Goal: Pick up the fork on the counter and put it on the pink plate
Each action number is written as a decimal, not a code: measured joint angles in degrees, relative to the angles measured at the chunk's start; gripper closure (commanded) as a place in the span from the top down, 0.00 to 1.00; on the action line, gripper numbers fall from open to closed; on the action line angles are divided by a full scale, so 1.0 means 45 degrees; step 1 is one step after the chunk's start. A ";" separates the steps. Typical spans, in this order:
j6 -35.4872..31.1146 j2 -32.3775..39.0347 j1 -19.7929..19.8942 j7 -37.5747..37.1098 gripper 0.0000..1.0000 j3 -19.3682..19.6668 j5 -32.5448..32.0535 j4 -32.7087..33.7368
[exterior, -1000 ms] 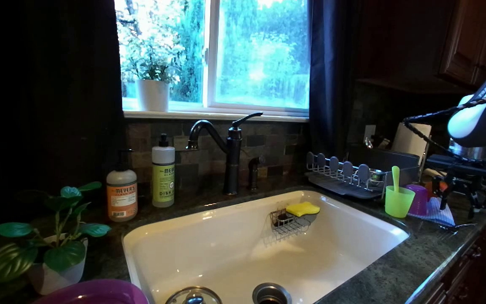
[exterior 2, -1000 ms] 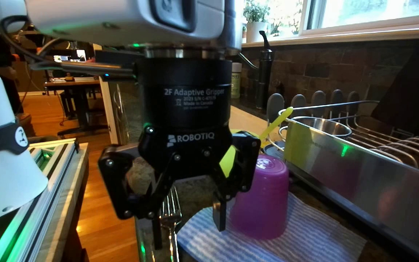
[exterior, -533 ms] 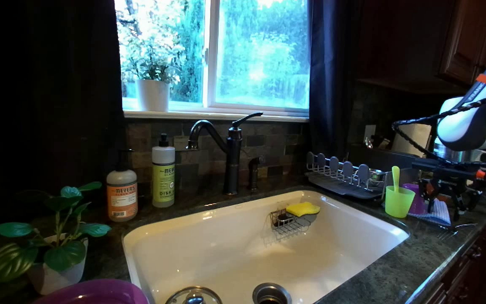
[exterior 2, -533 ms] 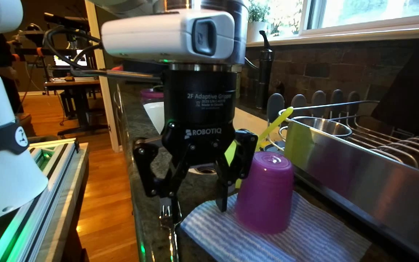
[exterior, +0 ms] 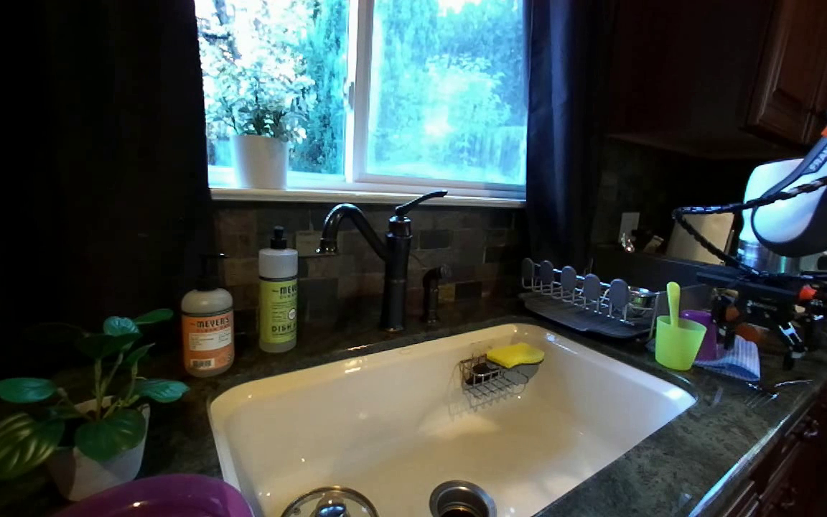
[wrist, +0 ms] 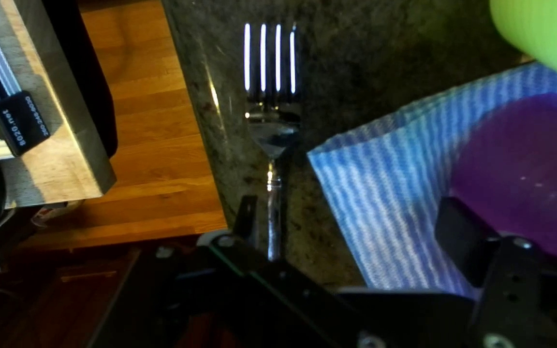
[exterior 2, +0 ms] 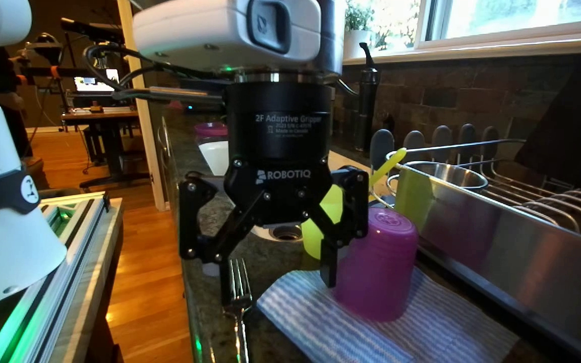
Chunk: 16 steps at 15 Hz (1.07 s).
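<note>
A silver fork (wrist: 274,130) lies on the dark counter, tines pointing to the top of the wrist view. It also shows in an exterior view (exterior 2: 240,302). My gripper (wrist: 348,208) hangs above the counter with its jaws spread wide and nothing held. In the wrist view the left finger (wrist: 246,215) is just left of the fork's handle, and the right finger (wrist: 462,237) overlaps the purple cup. The end of the handle is hidden behind the gripper. Far from the gripper, the pink plate (exterior: 162,495) is cut off by the bottom edge of an exterior view.
An upturned purple cup (exterior 2: 386,272) stands on a blue striped cloth (exterior 2: 331,312) right beside the gripper. Close by are a green cup (exterior: 679,343) and a dish rack (exterior 2: 502,252). The white sink (exterior: 399,431) lies between the fork and the plate, with a potted plant (exterior: 97,431) near the plate.
The gripper has shifted over the counter toward the sink, and lately risen a little. Its jaws have spread wider. The fork stays where it was, but the cup has shifted a little.
</note>
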<state>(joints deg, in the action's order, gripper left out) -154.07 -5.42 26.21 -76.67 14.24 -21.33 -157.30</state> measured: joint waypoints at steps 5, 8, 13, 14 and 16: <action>0.0346 -0.0508 0.0173 -0.2440 1.00 -0.0077 -0.1757 0.0022; 0.0941 -0.0790 0.0114 -0.3349 1.00 -0.0276 -0.2125 0.0061; 0.1080 -0.1080 -0.0028 -0.5920 1.00 -0.0645 -0.3290 0.0063; 0.1078 -0.1080 -0.0111 -0.5920 1.00 -0.0654 -0.3286 0.0067; 0.1077 -0.1081 -0.0164 -0.5920 1.00 -0.0654 -0.3286 0.0067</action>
<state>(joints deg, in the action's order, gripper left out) -149.22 -10.28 25.47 -103.31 11.29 -36.11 -156.99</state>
